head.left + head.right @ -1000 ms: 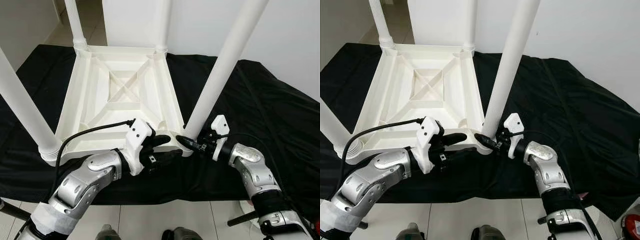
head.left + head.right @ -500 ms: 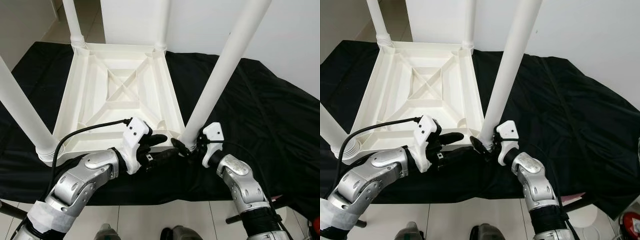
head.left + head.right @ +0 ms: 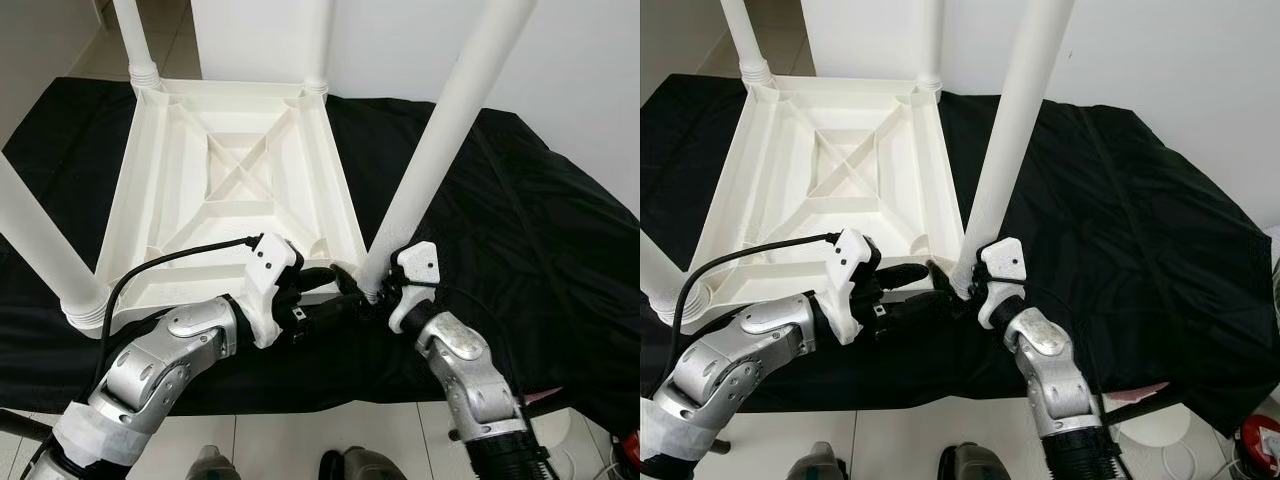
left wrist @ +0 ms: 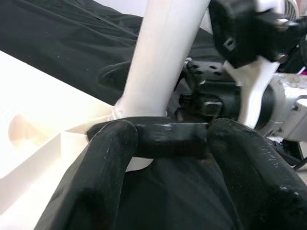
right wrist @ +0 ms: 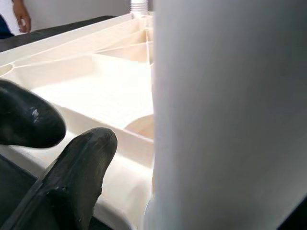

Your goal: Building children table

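Note:
A white plastic children's table (image 3: pixel 128 200) lies upside down on a black cloth, its legs pointing up. My left gripper (image 3: pixel 325 293) is at the near right corner, one finger over the rim and one outside it, open. The near right leg (image 3: pixel 440 130) rises from this corner. My right gripper (image 3: pixel 362 290) is at the leg's base, open around it. In the right wrist view one finger (image 5: pixel 81 167) lies beside the leg (image 5: pixel 225 115); the other is hidden behind it. In the left wrist view the leg (image 4: pixel 163 57) stands just beyond my fingers (image 4: pixel 103 177).
The black cloth (image 3: pixel 520 220) spreads well past the table to the right. A white wall (image 3: pixel 580 70) stands behind. Pale floor tiles (image 3: pixel 300 435) and my feet are at the near edge. A person's hand (image 5: pixel 21 14) shows far off.
My right gripper has swung leftwards round the base of the near right leg and come closer to it. The left gripper has stayed on the corner. The camera has shifted a little.

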You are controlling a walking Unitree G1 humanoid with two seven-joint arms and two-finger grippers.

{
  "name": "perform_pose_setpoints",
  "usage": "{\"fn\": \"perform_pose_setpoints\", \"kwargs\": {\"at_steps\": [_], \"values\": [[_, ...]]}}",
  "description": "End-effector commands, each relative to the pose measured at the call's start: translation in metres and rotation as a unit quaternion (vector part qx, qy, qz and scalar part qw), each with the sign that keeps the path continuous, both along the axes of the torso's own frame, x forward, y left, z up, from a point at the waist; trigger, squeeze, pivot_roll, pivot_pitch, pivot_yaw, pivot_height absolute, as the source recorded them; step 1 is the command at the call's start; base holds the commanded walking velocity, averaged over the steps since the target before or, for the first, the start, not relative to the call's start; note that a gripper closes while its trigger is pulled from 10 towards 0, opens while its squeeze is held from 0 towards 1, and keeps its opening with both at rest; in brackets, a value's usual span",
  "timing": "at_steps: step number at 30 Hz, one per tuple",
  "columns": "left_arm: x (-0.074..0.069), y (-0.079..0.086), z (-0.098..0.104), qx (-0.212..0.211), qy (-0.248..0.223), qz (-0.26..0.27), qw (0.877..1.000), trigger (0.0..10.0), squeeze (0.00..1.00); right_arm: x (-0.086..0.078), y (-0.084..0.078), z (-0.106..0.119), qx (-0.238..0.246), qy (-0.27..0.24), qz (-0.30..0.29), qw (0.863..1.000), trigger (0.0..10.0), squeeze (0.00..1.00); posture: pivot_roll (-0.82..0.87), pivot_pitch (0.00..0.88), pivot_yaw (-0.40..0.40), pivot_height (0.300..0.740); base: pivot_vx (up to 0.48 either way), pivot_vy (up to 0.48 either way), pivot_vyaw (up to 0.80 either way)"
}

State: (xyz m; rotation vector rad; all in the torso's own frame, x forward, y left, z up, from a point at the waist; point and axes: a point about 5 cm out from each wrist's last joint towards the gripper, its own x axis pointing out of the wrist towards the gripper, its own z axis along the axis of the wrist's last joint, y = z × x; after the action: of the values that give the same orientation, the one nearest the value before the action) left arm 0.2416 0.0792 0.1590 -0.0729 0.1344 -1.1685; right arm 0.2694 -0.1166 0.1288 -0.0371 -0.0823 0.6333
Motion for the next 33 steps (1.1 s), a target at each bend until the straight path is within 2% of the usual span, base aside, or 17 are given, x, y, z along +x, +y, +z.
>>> {"fn": "perform_pose_setpoints", "kwargs": {"at_steps": [1, 4, 6, 12, 21, 33], "values": [[-0.004, -0.003, 0.001, 0.001, -0.005, -0.057, 0.998, 10.0, 0.0, 0.001, -0.003, -0.001, -0.006, -0.003, 0.004, 1.0, 10.0, 0.0, 0.06, 0.02, -0.061, 0.74, 0.0, 0.0, 0.0], [-0.004, -0.004, 0.001, 0.006, -0.009, -0.063, 0.998, 10.0, 0.0, 0.004, -0.004, -0.001, -0.016, -0.005, 0.005, 1.0, 10.0, 0.0, 0.06, 0.012, -0.059, 0.74, 0.0, 0.0, 0.0], [0.0, -0.005, 0.003, 0.006, -0.015, -0.068, 0.998, 10.0, 0.0, 0.01, -0.011, 0.001, -0.027, -0.006, -0.005, 1.0, 10.0, 0.0, 0.06, 0.002, -0.058, 0.74, 0.0, 0.0, 0.0], [-0.001, -0.006, 0.002, 0.005, -0.011, -0.071, 0.997, 10.0, 0.0, 0.011, -0.013, 0.001, -0.037, -0.004, -0.012, 0.999, 10.0, 0.0, 0.04, 0.001, -0.055, 0.74, 0.0, 0.0, 0.0], [-0.002, -0.008, 0.001, 0.006, -0.01, -0.078, 0.997, 10.0, 0.0, 0.012, -0.02, 0.001, -0.046, -0.011, 0.012, 0.999, 10.0, 0.0, 0.01, 0.006, -0.054, 0.74, 0.0, 0.0, 0.0], [-0.001, -0.008, 0.001, 0.008, -0.011, -0.08, 0.997, 10.0, 0.0, 0.016, -0.022, 0.004, -0.047, -0.018, 0.017, 0.999, 10.0, 0.0, 0.04, 0.019, -0.04, 0.74, 0.0, 0.0, 0.0]]}}
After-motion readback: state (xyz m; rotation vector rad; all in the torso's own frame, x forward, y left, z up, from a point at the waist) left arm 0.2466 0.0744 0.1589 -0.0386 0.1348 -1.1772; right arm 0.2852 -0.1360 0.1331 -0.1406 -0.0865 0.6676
